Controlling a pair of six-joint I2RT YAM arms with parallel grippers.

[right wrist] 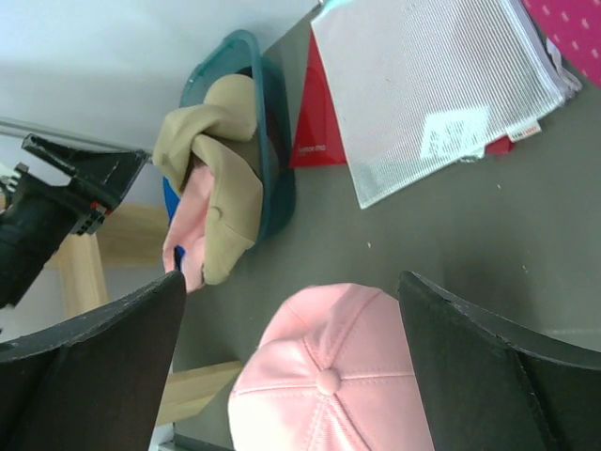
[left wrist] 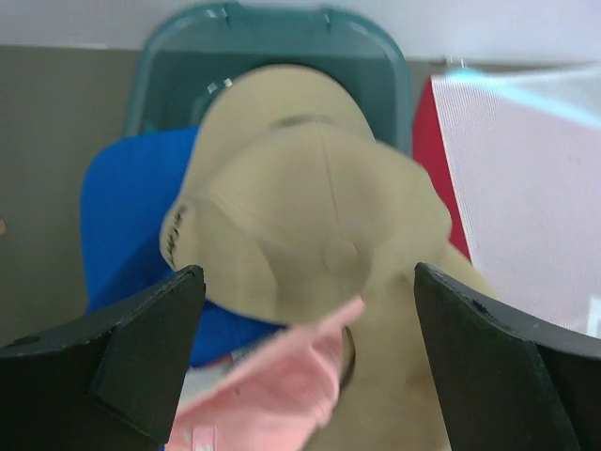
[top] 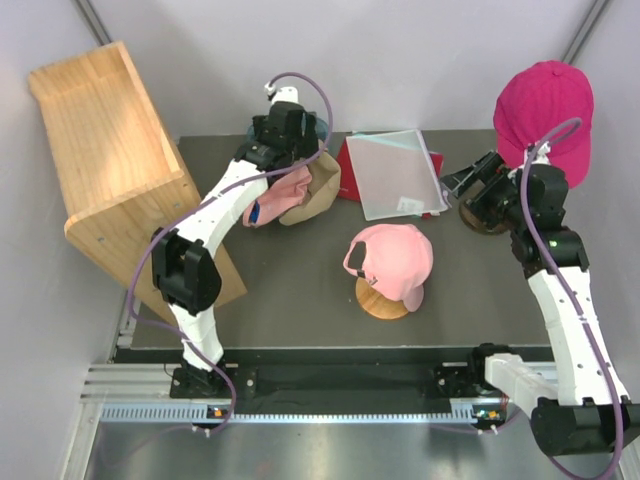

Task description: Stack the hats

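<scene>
Hanging closest to its lens, the left tool [left wrist: 308, 282] is standing spread, pinching nothing, directly above a soft tan fabric baseball cap [left wrist: 310, 207], probably lining up on its crown. At far left a pale wooden box [top: 100, 150] is sitting tilted at the edge of the dark grey worktop [top: 300, 290]. The tan cap is lying on a bright blue cap [left wrist: 127, 216] and a fold of pink fabric [left wrist: 272, 395], all spilling over a teal plastic basin [left wrist: 272, 28], so the pile is resting loosely. Rightward, a clear mesh pouch [top: 395, 170] is covering a red folder [top: 348, 175]. A light pink cap [top: 395, 255] is perching on a round wooden stand [top: 380, 303], crowding the path between the arms. The right tool [right wrist: 291, 282] is gaping empty near a magenta cap [top: 545, 105] at far right.
</scene>
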